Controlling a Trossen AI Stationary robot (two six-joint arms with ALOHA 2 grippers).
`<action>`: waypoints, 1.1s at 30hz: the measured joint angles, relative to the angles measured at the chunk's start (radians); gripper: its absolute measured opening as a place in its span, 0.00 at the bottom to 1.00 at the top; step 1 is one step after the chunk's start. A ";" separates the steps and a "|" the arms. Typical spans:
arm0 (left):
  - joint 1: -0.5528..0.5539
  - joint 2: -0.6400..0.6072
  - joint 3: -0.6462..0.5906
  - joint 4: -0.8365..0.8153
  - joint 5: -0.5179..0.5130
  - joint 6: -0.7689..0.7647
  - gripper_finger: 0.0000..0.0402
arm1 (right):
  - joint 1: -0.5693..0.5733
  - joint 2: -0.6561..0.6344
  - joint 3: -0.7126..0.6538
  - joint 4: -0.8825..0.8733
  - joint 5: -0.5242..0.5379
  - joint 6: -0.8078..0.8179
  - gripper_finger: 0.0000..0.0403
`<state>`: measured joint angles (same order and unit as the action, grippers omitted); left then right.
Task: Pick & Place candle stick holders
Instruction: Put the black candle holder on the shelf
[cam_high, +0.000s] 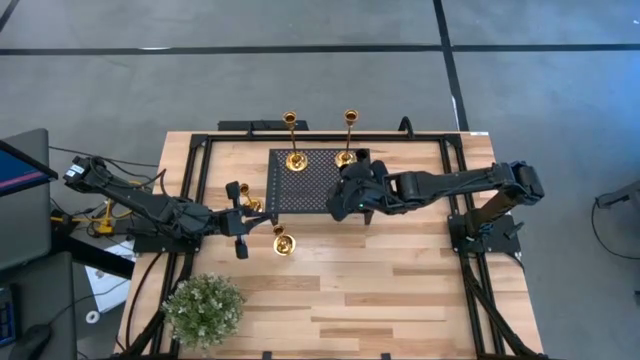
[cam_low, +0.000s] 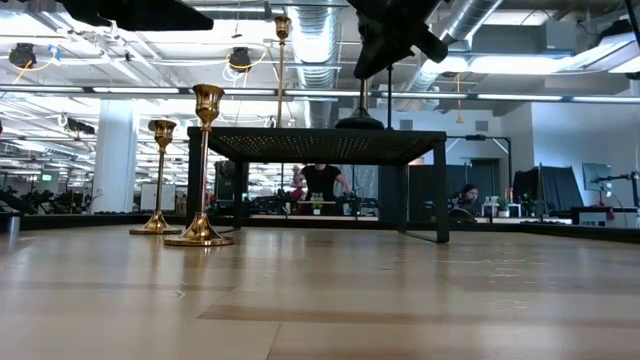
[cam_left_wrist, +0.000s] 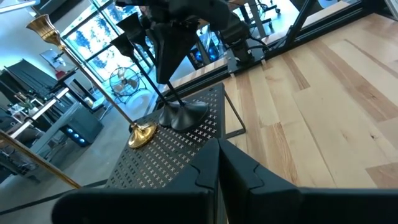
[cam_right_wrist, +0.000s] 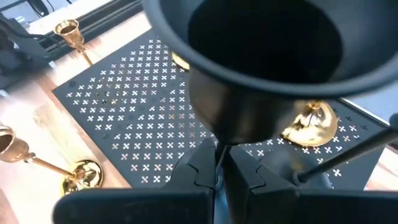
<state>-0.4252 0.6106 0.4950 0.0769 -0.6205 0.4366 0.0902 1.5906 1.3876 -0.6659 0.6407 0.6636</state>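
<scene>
A black perforated stand (cam_high: 305, 182) sits mid-table. Two tall slim gold candle stick holders (cam_high: 293, 158) (cam_high: 347, 155) stand by their round bases on its far part. Two more gold ones (cam_high: 283, 243) (cam_high: 250, 202) stand on the wood near the stand's left side, also seen in the low view (cam_low: 203, 170) (cam_low: 158, 180). My right gripper (cam_high: 340, 203) is over the stand, shut on a black candle stick holder (cam_low: 361, 112). My left gripper (cam_high: 238, 222) hangs shut and empty left of the stand, its fingers (cam_left_wrist: 217, 168) pointing level toward it. My right gripper pinches the black holder's thin stem (cam_right_wrist: 217, 148) between its two fingers, just under the wide cup (cam_right_wrist: 267, 43). The fingers come from the table's right side, slanting down, and lie across the stem. The holder stands upright, its round base (cam_low: 360, 121) at the stand's top; whether it rests there I cannot tell.
A green potted plant (cam_high: 205, 308) stands at the near left corner. Black frame rails (cam_high: 195, 175) run along the table's left, right and far sides. Bare wood lies near and right of the stand.
</scene>
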 joint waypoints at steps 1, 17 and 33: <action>0.000 0.000 0.000 0.000 0.000 0.000 0.02 | 0.000 0.000 0.000 -0.001 0.000 0.000 0.00; 0.000 0.000 0.000 0.000 0.000 0.000 0.02 | -0.002 0.002 0.000 -0.008 -0.018 0.017 0.00; 0.000 0.000 0.000 0.000 0.000 0.000 0.02 | -0.003 0.002 0.000 -0.008 -0.042 0.017 0.07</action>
<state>-0.4252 0.6106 0.4950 0.0771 -0.6205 0.4366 0.0868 1.5925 1.3874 -0.6739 0.5983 0.6810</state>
